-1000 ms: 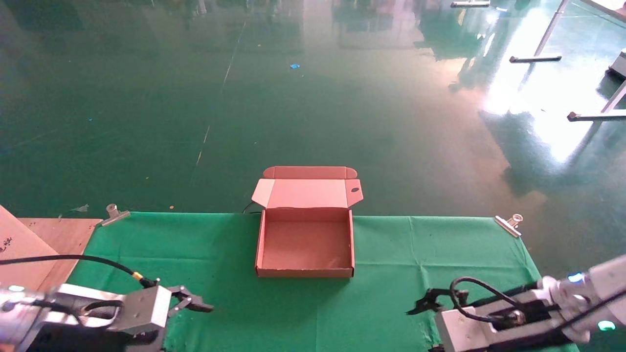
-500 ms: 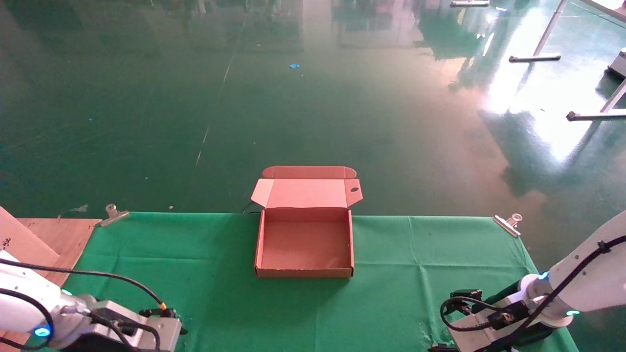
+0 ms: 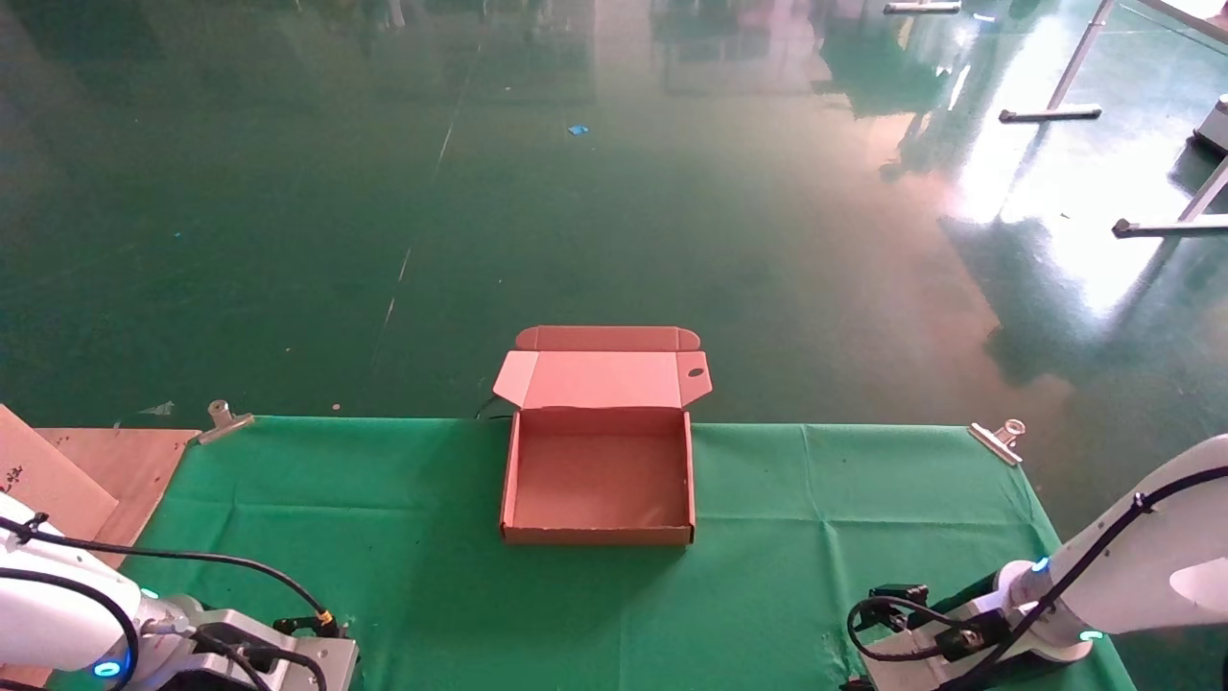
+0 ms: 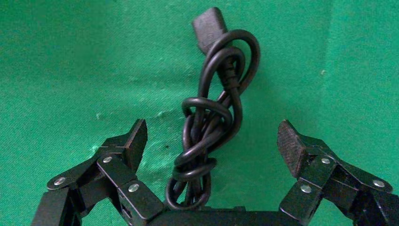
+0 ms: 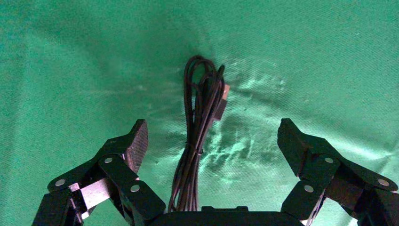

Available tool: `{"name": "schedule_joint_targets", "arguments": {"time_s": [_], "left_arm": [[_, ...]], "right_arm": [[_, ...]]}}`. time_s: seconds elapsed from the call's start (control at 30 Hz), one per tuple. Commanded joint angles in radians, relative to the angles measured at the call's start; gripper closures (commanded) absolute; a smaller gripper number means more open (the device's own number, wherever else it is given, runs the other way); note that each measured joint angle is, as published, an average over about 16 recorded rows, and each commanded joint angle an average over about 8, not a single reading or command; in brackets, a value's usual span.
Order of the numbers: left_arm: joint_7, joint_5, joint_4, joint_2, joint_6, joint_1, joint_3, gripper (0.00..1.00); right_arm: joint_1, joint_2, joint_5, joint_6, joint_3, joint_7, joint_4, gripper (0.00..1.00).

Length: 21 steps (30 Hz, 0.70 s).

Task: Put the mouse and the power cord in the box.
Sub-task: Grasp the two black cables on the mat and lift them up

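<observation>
Both arms have dropped from level to point down at the cloth (image 3: 403, 537). The left gripper (image 4: 211, 141) hangs spread wide over the knotted power cord (image 4: 211, 127). The box (image 3: 597, 480) stands open, unfilled, mid-table. The right gripper (image 5: 211, 141), equally released, straddles the thin bundled mouse cable (image 5: 200, 127); the mouse itself is hidden. Both grasps look imminent.

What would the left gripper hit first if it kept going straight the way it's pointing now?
Most likely the power cord: the knotted bundle lies on the green cloth between the open fingers of the left gripper. How far below it lies is unclear.
</observation>
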Motion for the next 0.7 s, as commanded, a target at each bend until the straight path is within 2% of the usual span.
{"name": "schedule_joint_targets", "arguments": {"time_s": [0.03,0.27,0.3,0.53,0.57,0.7], "left_arm": [[0.013,-0.003,0.021,0.005,-0.008,0.001,-0.002,0.0],[0.045,-0.012,0.09,0.011,-0.035,-0.015,-0.01,0.0],[0.049,-0.012,0.099,0.012,-0.039,-0.018,-0.011,0.09],[0.084,-0.016,0.146,0.025,-0.043,-0.032,-0.014,0.96],[0.088,-0.016,0.151,0.027,-0.043,-0.033,-0.014,1.0],[0.1,-0.016,0.173,0.035,-0.044,-0.038,-0.014,1.0]], "right_arm": [[0.001,-0.01,0.006,0.012,0.003,-0.022,-0.036,0.0],[0.015,-0.028,0.015,0.04,0.011,-0.07,-0.109,0.01],[0.017,-0.028,0.018,0.042,0.012,-0.075,-0.117,0.09],[0.026,-0.029,0.026,0.055,0.018,-0.101,-0.162,0.95],[0.027,-0.029,0.026,0.057,0.019,-0.105,-0.166,0.99],[0.031,-0.029,0.026,0.06,0.019,-0.117,-0.18,1.0]]}}
